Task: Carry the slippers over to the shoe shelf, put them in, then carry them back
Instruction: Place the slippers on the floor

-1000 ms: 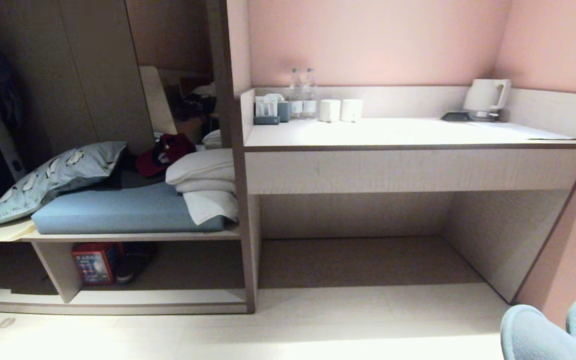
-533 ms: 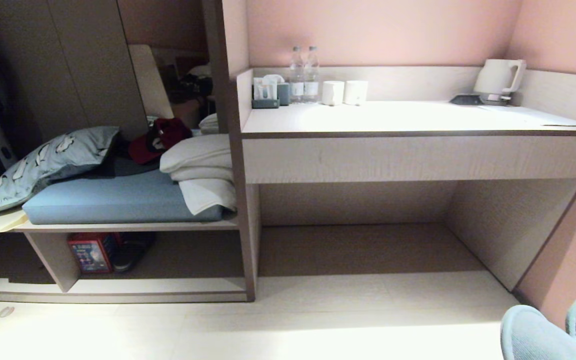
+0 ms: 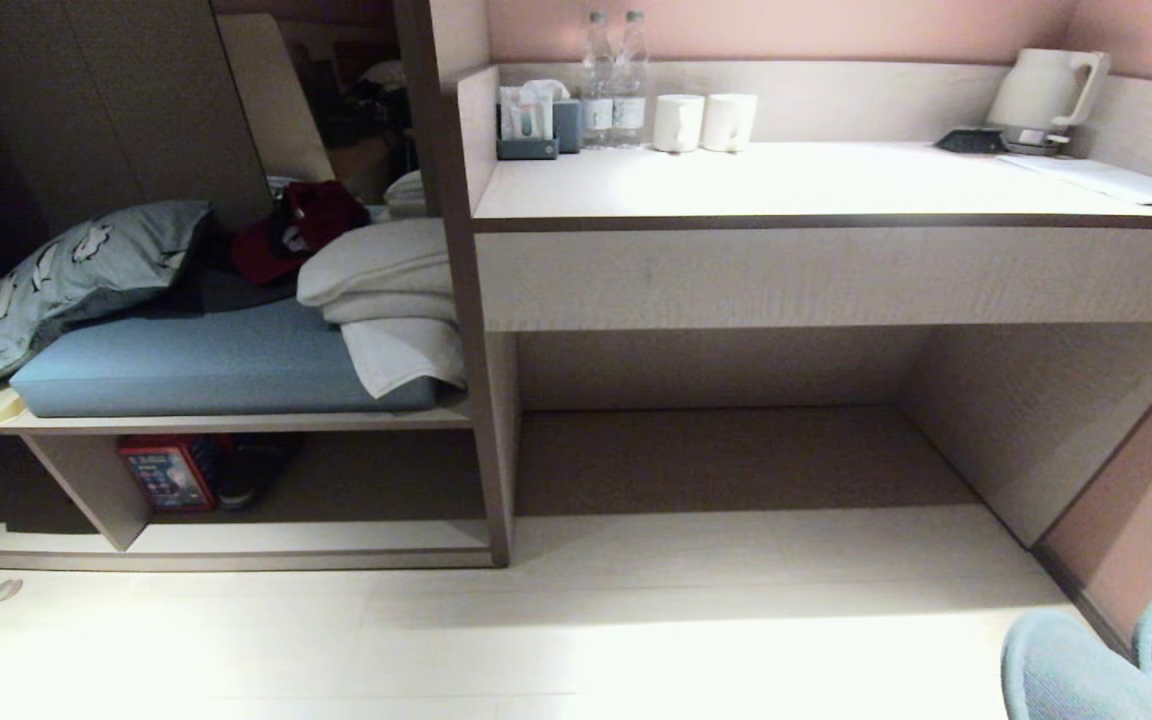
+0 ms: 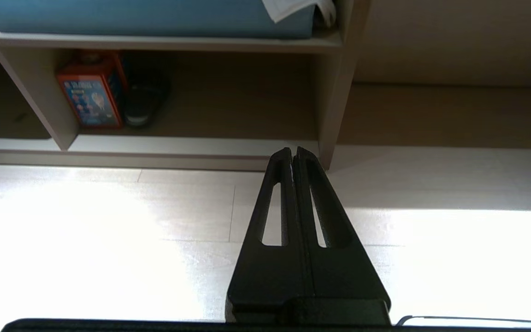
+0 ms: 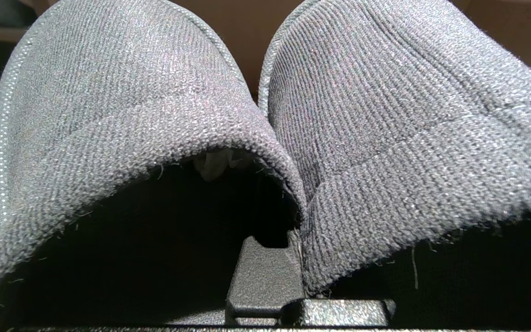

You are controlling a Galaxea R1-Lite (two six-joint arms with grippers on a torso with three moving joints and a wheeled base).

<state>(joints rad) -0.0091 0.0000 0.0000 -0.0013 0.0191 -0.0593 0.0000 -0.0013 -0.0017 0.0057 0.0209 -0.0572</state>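
The slippers, grey-blue ribbed fabric, fill the right wrist view side by side, toes pointing away. My right gripper is shut on their two inner rims, pinched together; its fingertips are hidden inside the fabric. In the head view the slippers show at the lower right corner. The shoe shelf is the low open compartment at the left, under the blue cushion. My left gripper is shut and holds nothing, hanging over the pale floor in front of the shoe shelf.
A red box and a dark shoe stand in the shoe shelf by its divider. Above lie a blue cushion, pillows and folded towels. To the right is a desk with cups, bottles, a kettle and a wide recess underneath.
The whole head view has shifted: the furniture sits higher in the picture and more floor shows, so the camera has tipped down. The slippers keep their place at the corner.
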